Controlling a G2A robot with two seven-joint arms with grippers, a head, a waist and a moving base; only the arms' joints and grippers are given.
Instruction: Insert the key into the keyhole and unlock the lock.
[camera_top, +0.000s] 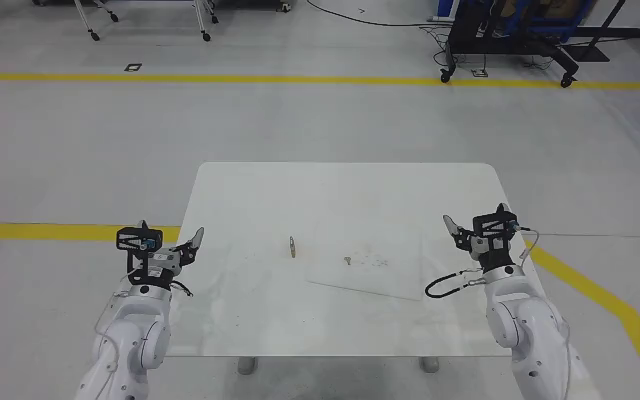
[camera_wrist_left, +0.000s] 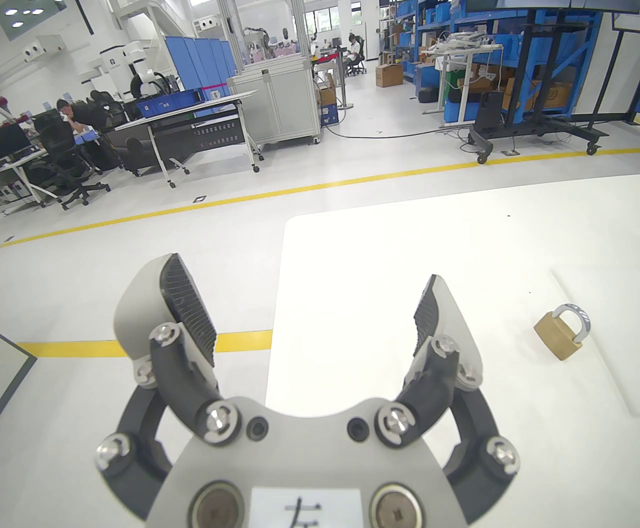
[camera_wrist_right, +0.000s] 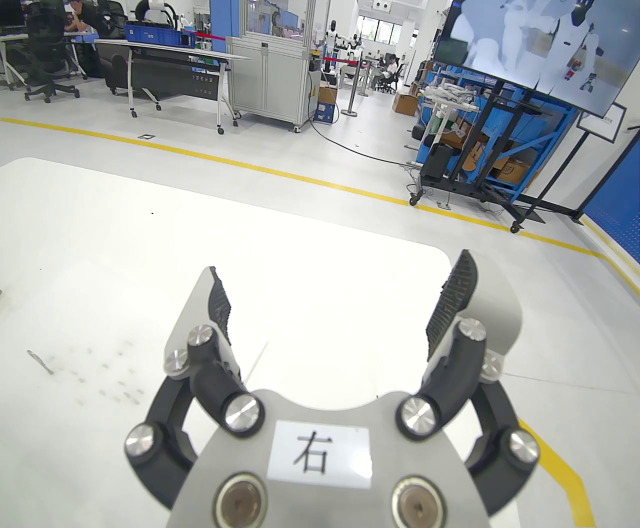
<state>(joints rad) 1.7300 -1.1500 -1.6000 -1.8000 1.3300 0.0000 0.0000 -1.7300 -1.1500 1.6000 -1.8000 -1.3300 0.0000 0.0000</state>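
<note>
The brass padlock (camera_top: 291, 246) is lying on its side on the white table (camera_top: 400, 195), near the middle of the tabletop and somewhat toward the robot's left. In the left wrist view the padlock (camera_wrist_left: 560, 335) is showing its silver shackle closed into the body. The key (camera_top: 347, 261) is lying flat on the table to the right of the padlock, near it but not touching it. In the right wrist view the key (camera_wrist_right: 40, 361) is appearing as a thin silver sliver beside a patch of faint scuff marks (camera_wrist_right: 107, 380). Nothing is sitting in the keyhole as far as the views allow.

The left gripper (camera_top: 172, 238) is hanging at the table's left edge, well apart from the padlock. Its fingers are standing wide apart and are gripping nothing (camera_wrist_left: 305, 280). The right gripper (camera_top: 477, 222) is hanging at the table's right edge, well apart from the key. Its fingers are likewise spread and are holding nothing (camera_wrist_right: 340, 272).
</note>
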